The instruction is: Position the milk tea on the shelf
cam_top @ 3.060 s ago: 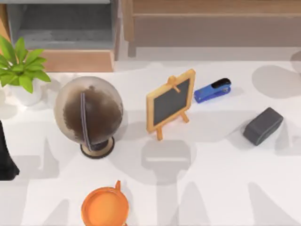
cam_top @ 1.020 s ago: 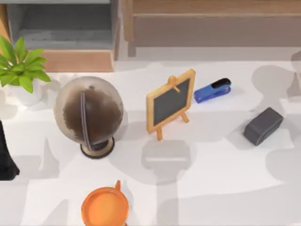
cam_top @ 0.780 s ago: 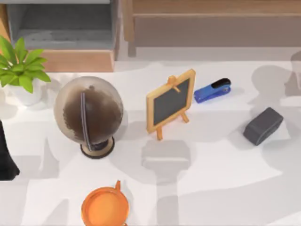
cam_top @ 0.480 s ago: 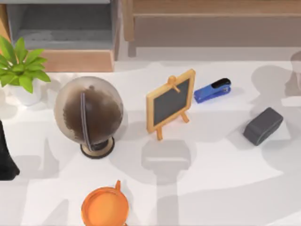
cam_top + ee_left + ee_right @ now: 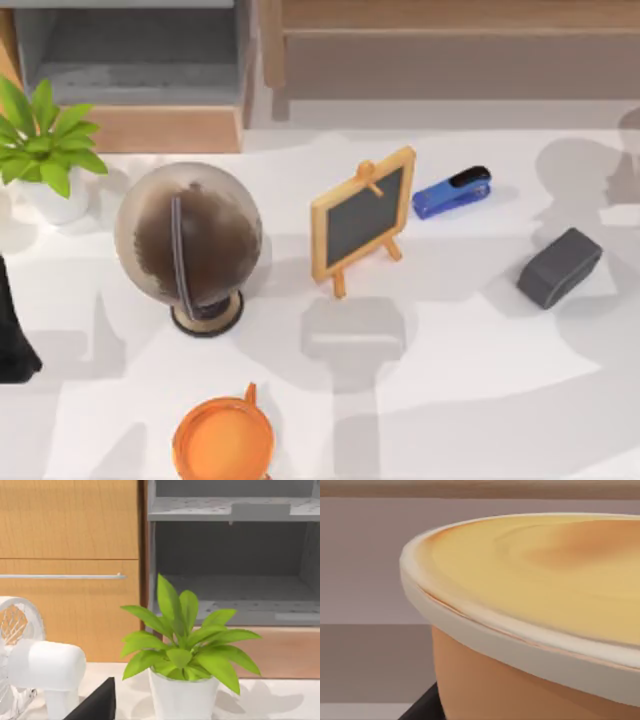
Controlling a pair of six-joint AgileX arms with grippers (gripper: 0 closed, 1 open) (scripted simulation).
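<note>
Orange vessel: stood on the table [image 5: 460,380] at the near edge, left of centre, with its short stub pointing toward the globe. The milk tea was not on the shelf; whether the right gripper had it could not be told.
Shelf [image 5: 140,75]: grey open compartment with a wooden frame, at the far left of the top view and well apart from the milk tea. In the left wrist view [image 5: 235,607] its grey boards stood behind the plant.
Globe [image 5: 190,240]: brown, on a round stand, between the orange vessel and the shelf.
Plant [image 5: 45,140]: green leaves in a white pot, at the table's left side, just in front of the shelf.
Chalkboard [image 5: 362,215]: small wooden easel near the table's centre, tilted.
Stapler [image 5: 452,192]: blue and black, just right of the chalkboard.
Grey block [image 5: 560,266]: dark, lay at the right side, apart from the stapler.
Left arm [image 5: 12,335]: dark shape at the left edge of the top view, beside the globe and apart from it.
Left gripper [image 5: 97,705]: a dark tip low in the left wrist view, near the plant pot; whether open or closed could not be told.
Fan [image 5: 35,667]: white, beside the plant in the left wrist view.
Right gripper [image 5: 422,707]: a dark sliver under the milk tea, a large orange round cup with a pale rim [image 5: 520,630], very close to the right wrist camera; state could not be told, nor whether it touched the cup.
</note>
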